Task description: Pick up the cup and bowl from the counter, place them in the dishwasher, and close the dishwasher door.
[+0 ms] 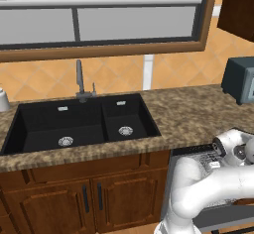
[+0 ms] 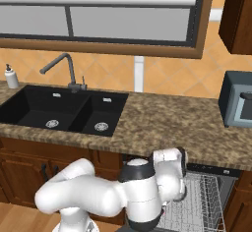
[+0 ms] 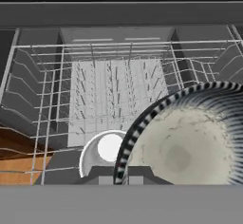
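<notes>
Bowl (image 3: 190, 142) fills the lower right of the hand view, tilted on edge over the dishwasher's white wire rack (image 3: 109, 90), ribbed rim toward the camera. Cup (image 3: 108, 148) sits just beside it to the left, low in the rack. Tool (image 3: 121, 175) fingers sit at the bowl rim; grip state unclear. Dishwasher (image 2: 206, 196) is open below the desk (image 2: 167, 123) edge, right of the sink (image 2: 64, 110).

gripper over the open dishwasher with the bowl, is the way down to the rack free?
Probably yes. In the hand view the bowl hangs over the white rack; the cup sits below at the near edge, beside the bowl, so it may crowd the drop.
</notes>
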